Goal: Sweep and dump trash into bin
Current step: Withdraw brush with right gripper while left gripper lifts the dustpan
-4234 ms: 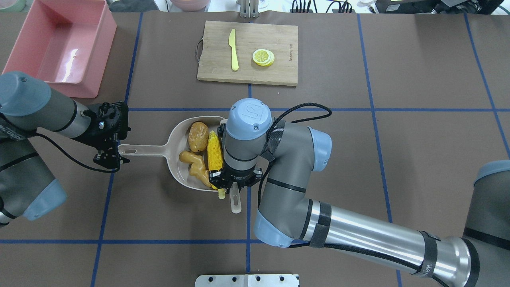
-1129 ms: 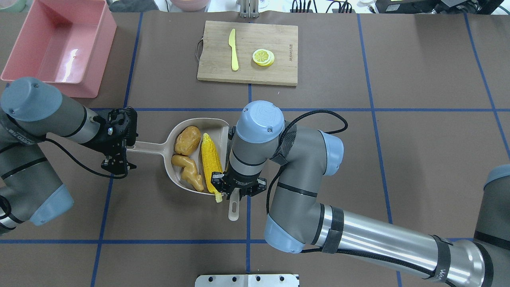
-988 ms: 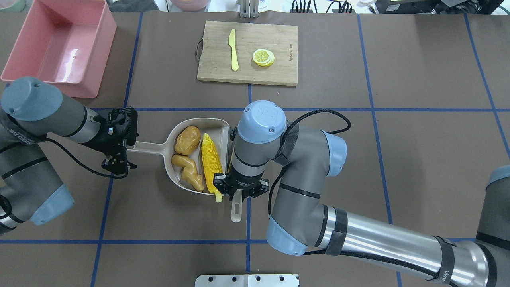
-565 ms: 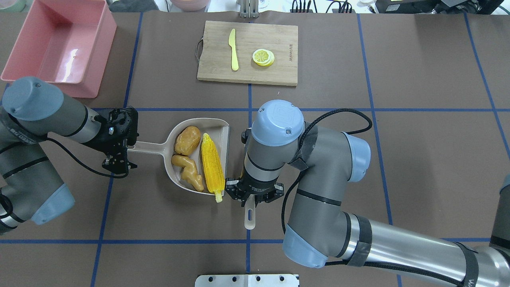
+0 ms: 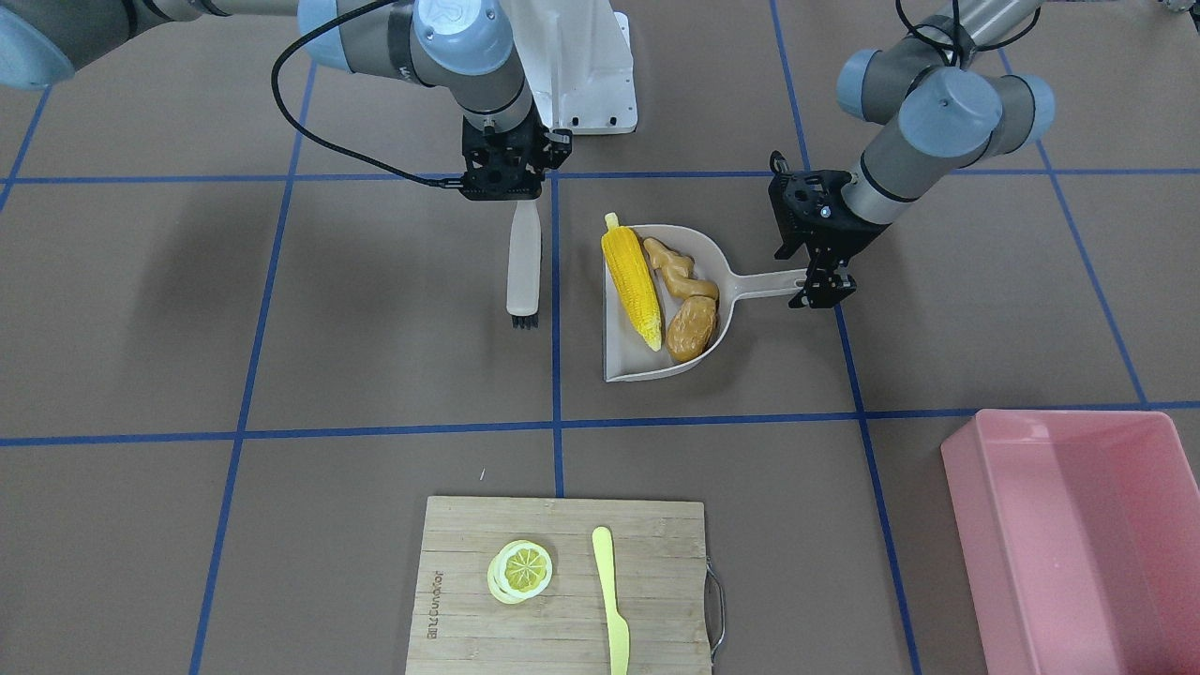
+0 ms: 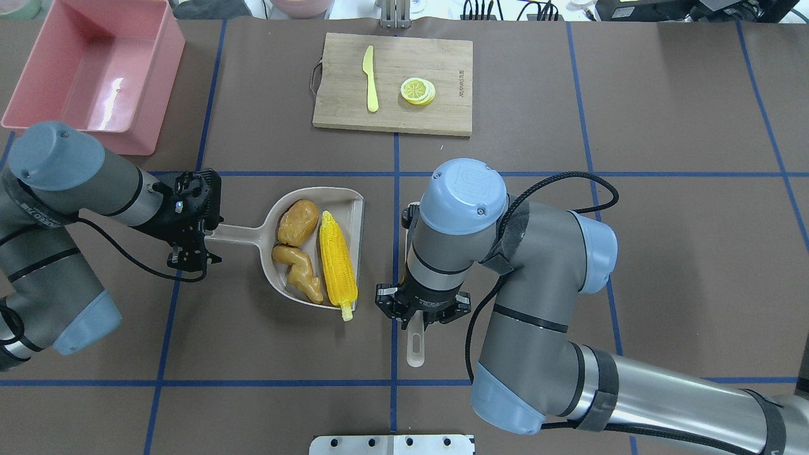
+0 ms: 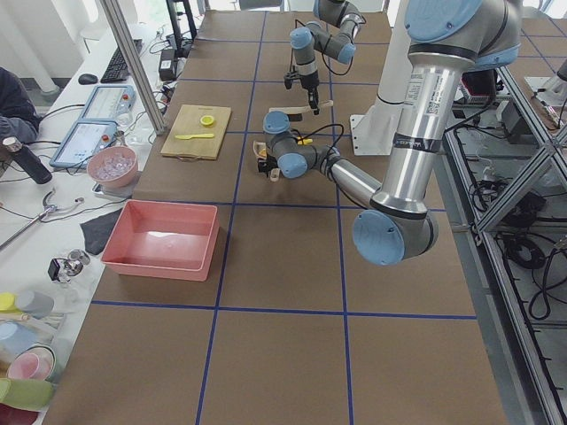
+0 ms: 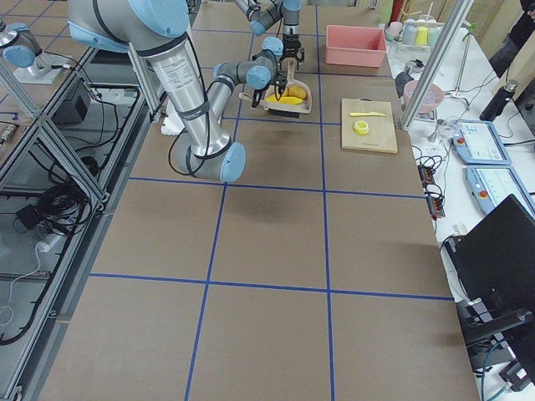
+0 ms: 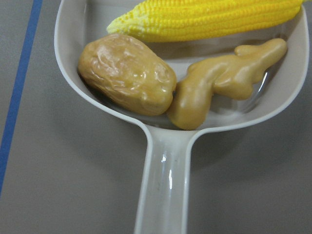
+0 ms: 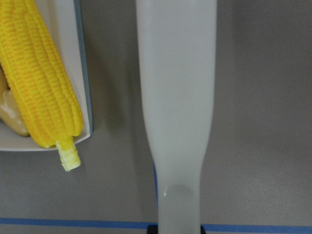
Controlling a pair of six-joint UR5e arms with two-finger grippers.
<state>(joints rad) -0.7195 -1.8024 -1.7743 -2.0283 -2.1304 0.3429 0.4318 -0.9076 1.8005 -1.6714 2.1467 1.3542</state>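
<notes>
The beige dustpan (image 6: 357, 212) lies at mid-table. In it are the corn cob (image 6: 336, 265), the ginger root (image 6: 298, 273) and the potato lump (image 6: 298, 221); all three show close up in the left wrist view, with the potato (image 9: 126, 73) nearest. My left gripper (image 6: 193, 251) is closing on the end of the dustpan's handle (image 9: 163, 195). My right gripper (image 6: 421, 313) is shut on a white brush (image 5: 523, 262), held just right of the pan's open side and clear of it. The pink bin (image 6: 38, 120) stands empty at the far left corner.
A wooden cutting board (image 6: 392, 82) with a yellow knife (image 6: 370, 79) and lemon slices (image 6: 417, 90) lies at the far middle. Brown mat with blue tape lines covers the table. A metal plate (image 6: 392, 444) sits at the near edge.
My right gripper has carried the brush to the right, away from the dustpan's mouth. The corn now lies mostly in the pan. My left gripper has begun to close on the handle.
</notes>
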